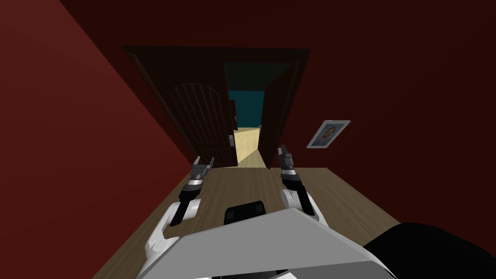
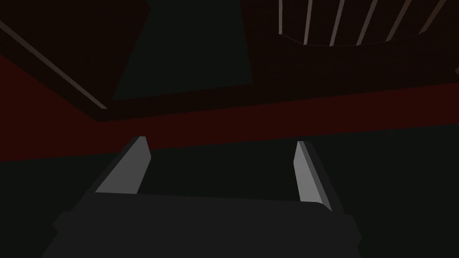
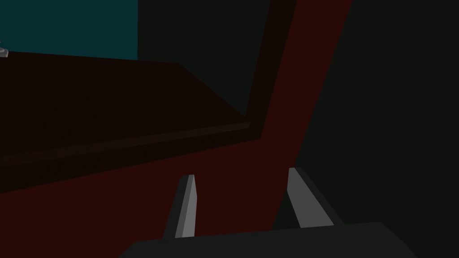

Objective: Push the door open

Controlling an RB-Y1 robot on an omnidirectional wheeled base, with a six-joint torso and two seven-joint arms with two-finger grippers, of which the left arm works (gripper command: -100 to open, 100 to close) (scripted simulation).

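Facing the doorway from the wood floor (image 1: 252, 186), I had the dark red wall (image 1: 72, 121) running away at 10 o'clock. The left gripper (image 1: 204, 161) was held out at 11 o'clock, its fingers spread wide with nothing between them. Its wrist view looked at the slatted arch in the door's panel.

The door (image 1: 203, 116), dark brown, stood at 12 o'clock in its frame (image 1: 286, 97), ajar. Its free edge carried a small pale handle (image 1: 231, 140) and stood clear of the right jamb. The gap (image 1: 248, 140) showed a teal wall and a bright floor beyond. The right gripper (image 1: 283, 151) was at 1 o'clock, in front of the right jamb, fingers apart (a little narrower than the left's) and empty. A framed picture (image 1: 328, 133) hung at 2 o'clock.

Whether either gripper touched the door I could not tell. I judged the push would go best from the left gripper, set against the door near the handle edge and far from the hinges. It should press toward 12 o'clock, follow the swing round toward 11, and keep the thin fingers off the slats.

The door's long axis ran upright, floor to lintel. Its hinges seemed to be on the left, and its near face pointed back toward about 5 o'clock.
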